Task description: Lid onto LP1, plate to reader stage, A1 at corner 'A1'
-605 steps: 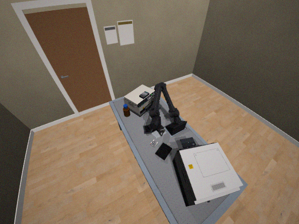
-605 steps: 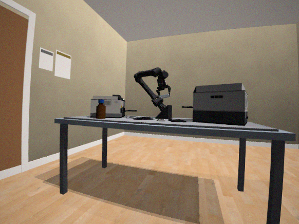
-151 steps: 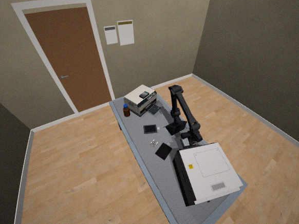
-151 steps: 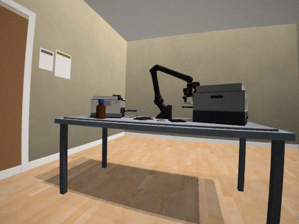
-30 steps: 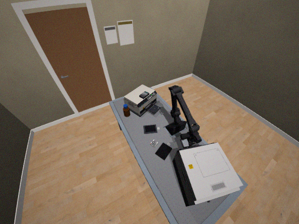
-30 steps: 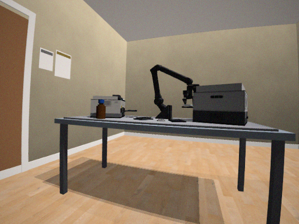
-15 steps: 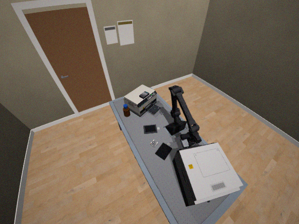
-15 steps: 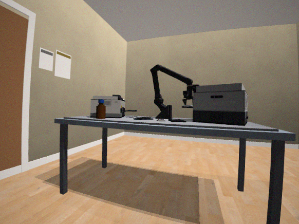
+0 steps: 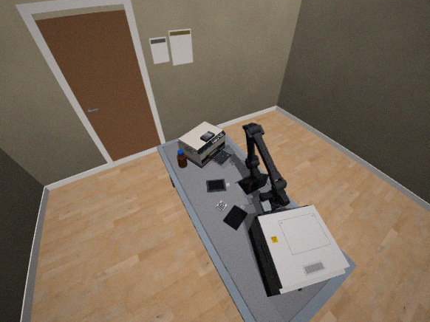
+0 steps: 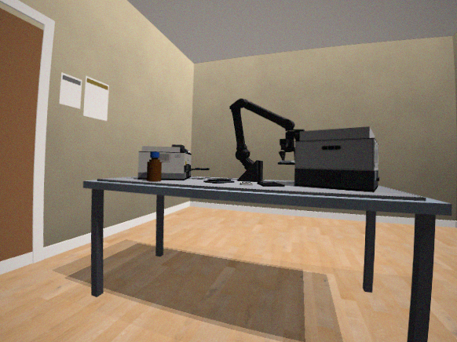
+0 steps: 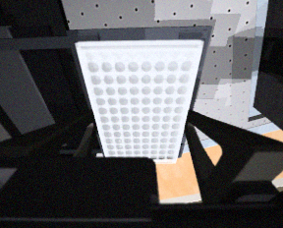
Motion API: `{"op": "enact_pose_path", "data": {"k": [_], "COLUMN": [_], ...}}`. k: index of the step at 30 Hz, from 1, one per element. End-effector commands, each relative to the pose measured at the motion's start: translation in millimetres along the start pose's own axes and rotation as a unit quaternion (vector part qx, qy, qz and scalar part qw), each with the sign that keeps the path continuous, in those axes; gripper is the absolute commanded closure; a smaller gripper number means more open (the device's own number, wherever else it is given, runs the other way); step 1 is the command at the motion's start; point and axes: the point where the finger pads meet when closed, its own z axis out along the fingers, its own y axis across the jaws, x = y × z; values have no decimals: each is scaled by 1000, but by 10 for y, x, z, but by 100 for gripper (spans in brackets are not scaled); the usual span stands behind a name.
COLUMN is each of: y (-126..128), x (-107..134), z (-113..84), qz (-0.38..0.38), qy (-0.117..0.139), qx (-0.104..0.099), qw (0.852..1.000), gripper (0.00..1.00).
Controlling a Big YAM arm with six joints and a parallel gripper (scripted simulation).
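Observation:
The white plate (image 11: 140, 93) (image 9: 266, 206) has its wells facing up. It lies on or just above the dark stage (image 11: 147, 33) of the large reader (image 9: 303, 236) (image 10: 335, 157); whether it is seated is hidden. My gripper (image 11: 141, 114) (image 10: 282, 158) points down there, shut on the plate, a finger against each long side. I cannot make out the clear lid or read A1. The dispenser (image 9: 201, 138) (image 10: 162, 165) has its dark stage (image 9: 222, 156) sticking out, no plate visible on it. Two dark bench positions (image 9: 216, 185) (image 9: 235, 217) lie mid-deck, names unreadable.
The amber bottle (image 9: 182, 161) (image 10: 154, 172) with a blue cap stands upright beside the dispenser, near the table edge. A small patterned card (image 9: 221, 205) lies between the bench positions. The reader's body rises close beside the gripper.

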Motion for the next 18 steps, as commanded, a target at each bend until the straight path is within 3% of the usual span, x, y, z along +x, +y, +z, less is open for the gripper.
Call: {"op": "enact_pose_path", "data": {"k": [1,18], "y": [36,27], "x": [-18,-14], "z": [111,141], "qz": [4,7], "qy": [3,3], "qx": [6,10], "qw": [1000,1000], "gripper": [14,14]}}
